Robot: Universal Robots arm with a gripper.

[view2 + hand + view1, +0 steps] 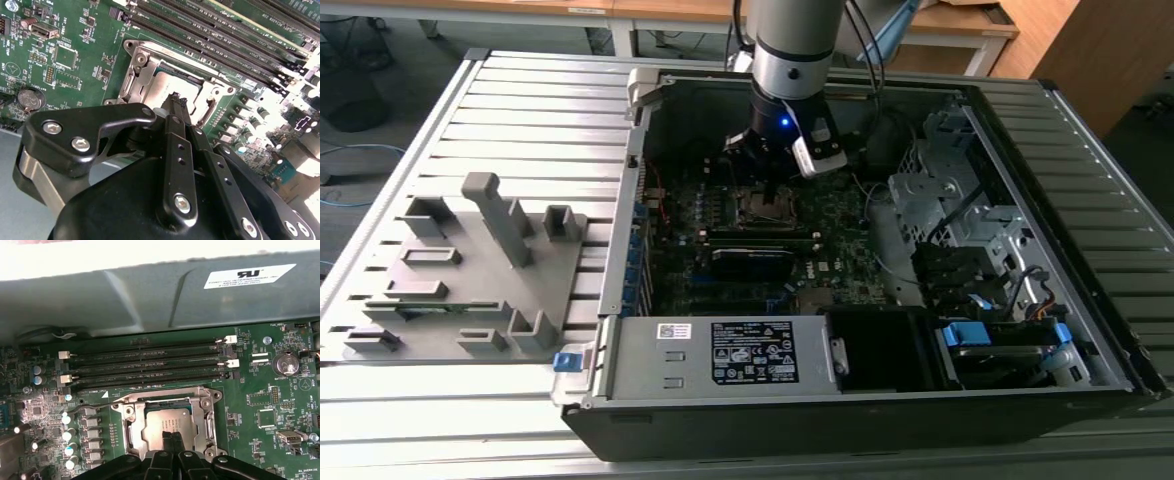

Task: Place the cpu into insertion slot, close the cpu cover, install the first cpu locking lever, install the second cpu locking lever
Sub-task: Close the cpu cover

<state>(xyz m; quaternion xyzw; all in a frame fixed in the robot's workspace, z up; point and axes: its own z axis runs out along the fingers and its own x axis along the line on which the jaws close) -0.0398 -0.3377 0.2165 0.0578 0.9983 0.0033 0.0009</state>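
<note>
Flat in the insertion slot (127, 412), mid circuit board (240, 390): the cpu (165, 421), square, dull silver-grey on top, notched at the edges. Framed by the cpu cover (207, 430), a thin silver frame lying down around it, metal top showing through the window. Met at one edge by the gripper (172, 436), fingers (177, 145) pressed together with nothing between them; tips at or just over the cpu's top, cannot tell which. Past the slot in the first wrist view: four long black memory slots (150, 365) side by side, a grey metal panel (125, 295) beyond, a coin cell (285, 362) near the board's edge. Given by the second wrist view: the gripper's black bolted linkage close up. Given by the exterior view: the arm (794, 40) reaching straight down into the open computer case (624, 240), a labelled power supply (654, 360) at the near end, a grey fixture tray (467, 300) on the slatted table (520, 90) at the exterior view's left
</note>
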